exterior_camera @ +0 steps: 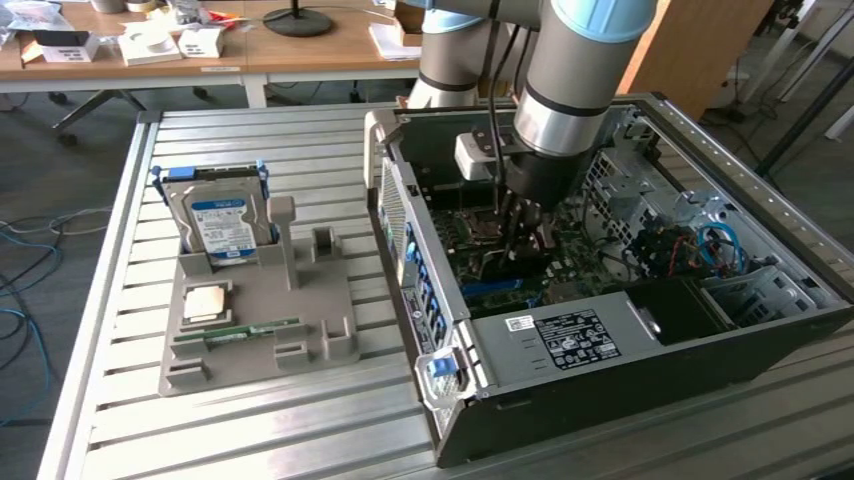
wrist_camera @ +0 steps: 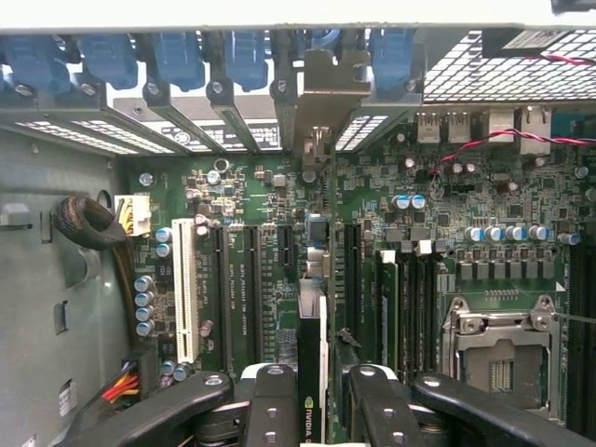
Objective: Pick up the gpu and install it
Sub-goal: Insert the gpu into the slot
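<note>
We judge the gpu (wrist_camera: 312, 363) light, stiff and fragile: a thin board that will not bear twisting, with smooth faces that could slip. It is best taken across its flat faces near the upper edge, away from the contact edge. That is where the pincer (wrist_camera: 321, 400) has it, clenched on the card with one dark finger (wrist_camera: 270, 396) on each face. In the wrist view the card shows edge-on over the long slots of the motherboard (wrist_camera: 261, 186), and its pale bracket (wrist_camera: 326, 84) reaches the rear slot openings. We cannot tell whether it is seated.

On the exterior view's left, a grey fixture tray (exterior_camera: 307, 330) rests on the slatted bench (exterior_camera: 267, 430). In it a hard drive (exterior_camera: 220, 225) with a blue-white label stands upright in its cradle. In front of that lies a square chip (exterior_camera: 203, 303), and nearer the camera a narrow green memory stick (exterior_camera: 238, 330). Other recesses of the tray hold nothing.

To the right lies the open computer case (exterior_camera: 534, 400), holding the motherboard, cables and an open processor socket (wrist_camera: 498, 358), with the arm reaching down into it.
</note>
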`<state>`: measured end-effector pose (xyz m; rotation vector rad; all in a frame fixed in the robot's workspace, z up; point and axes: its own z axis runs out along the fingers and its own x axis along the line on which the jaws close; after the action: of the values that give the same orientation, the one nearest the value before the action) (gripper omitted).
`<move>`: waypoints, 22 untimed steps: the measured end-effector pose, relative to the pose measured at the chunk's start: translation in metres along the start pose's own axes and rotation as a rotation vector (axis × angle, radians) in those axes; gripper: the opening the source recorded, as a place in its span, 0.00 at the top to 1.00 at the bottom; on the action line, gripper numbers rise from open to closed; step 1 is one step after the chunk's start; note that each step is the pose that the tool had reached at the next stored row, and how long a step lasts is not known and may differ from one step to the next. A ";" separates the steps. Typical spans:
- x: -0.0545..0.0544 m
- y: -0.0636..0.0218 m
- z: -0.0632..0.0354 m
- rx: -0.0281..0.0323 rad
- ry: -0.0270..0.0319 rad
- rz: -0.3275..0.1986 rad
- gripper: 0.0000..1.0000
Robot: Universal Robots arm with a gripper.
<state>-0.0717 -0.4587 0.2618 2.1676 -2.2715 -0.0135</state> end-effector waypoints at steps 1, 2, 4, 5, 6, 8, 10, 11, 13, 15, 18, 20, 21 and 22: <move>0.000 0.0000 0.0000 0.0002 0.0010 0.000 0.74; 0.000 0.0000 0.0000 0.0002 0.0025 0.000 0.74; 0.000 0.0000 0.0001 0.0004 0.0065 0.000 0.74; 0.000 0.0000 0.0000 0.0004 0.0074 0.000 0.74; 0.000 0.0000 0.0000 0.0004 0.0074 0.000 0.74; 0.000 0.0001 0.0000 0.0004 0.0075 0.000 0.74; 0.000 0.0000 0.0006 0.0005 0.0074 0.000 0.74; 0.000 0.0000 0.0015 0.0005 0.0071 0.000 0.74; 0.000 0.0000 0.0021 0.0003 0.0072 0.000 0.74; 0.000 0.0000 0.0022 0.0003 0.0071 0.000 0.74; 0.000 0.0000 0.0023 0.0003 0.0070 0.000 0.74; 0.000 0.0000 0.0023 0.0003 0.0070 0.000 0.74; 0.000 0.0000 0.0023 0.0004 0.0069 0.000 0.74; 0.000 0.0001 0.0023 0.0003 0.0043 0.000 0.74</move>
<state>-0.0718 -0.4587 0.2595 2.1653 -2.2696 -0.0086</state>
